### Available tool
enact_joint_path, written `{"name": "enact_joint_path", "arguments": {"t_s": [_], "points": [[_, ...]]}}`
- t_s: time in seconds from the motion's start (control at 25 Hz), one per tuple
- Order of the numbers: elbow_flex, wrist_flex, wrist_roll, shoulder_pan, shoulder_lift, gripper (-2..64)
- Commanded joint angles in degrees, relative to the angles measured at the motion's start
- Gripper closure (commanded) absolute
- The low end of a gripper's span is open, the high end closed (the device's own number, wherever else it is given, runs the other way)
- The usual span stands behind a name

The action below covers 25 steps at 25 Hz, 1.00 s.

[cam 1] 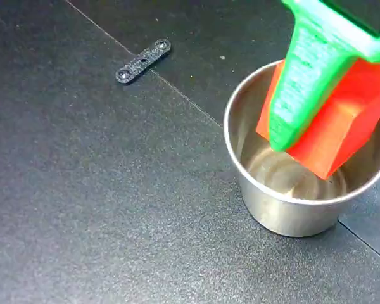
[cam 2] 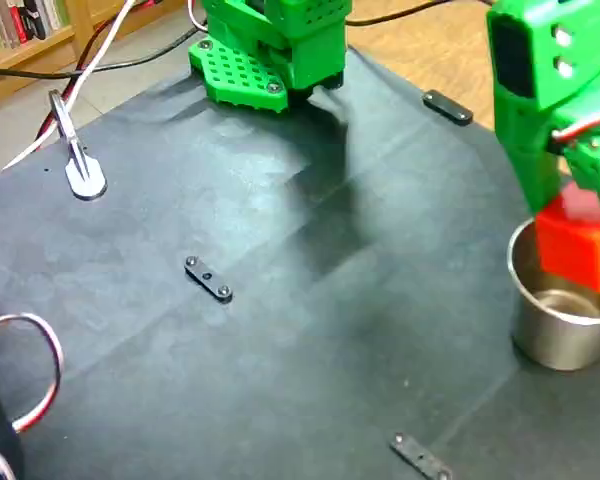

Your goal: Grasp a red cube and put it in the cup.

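Evidently the green two-finger gripper is clamped on the smooth red-orange cube, tilted at the right of the frame, partly inside the shiny silver metal cup, probably for release.

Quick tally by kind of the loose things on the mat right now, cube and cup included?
Red cube: 1, held by the gripper over the cup
Silver cup: 1
Small black bars: 3
Silver clamp: 1
Total: 6
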Motion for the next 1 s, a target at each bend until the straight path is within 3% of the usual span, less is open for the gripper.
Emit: {"name": "enact_joint_path", "arguments": {"t_s": [0.0,0.4,0.72,0.96], "points": [[-0.88,0.35,0.35,-0.44,0.7,50.2],[-0.79,0.53,0.26,-0.44,0.79,47.1],[-0.97,0.53,0.18,-0.44,0.79,31.4],[-0.97,0.53,-0.35,-0.44,0.79,28.6]]}}
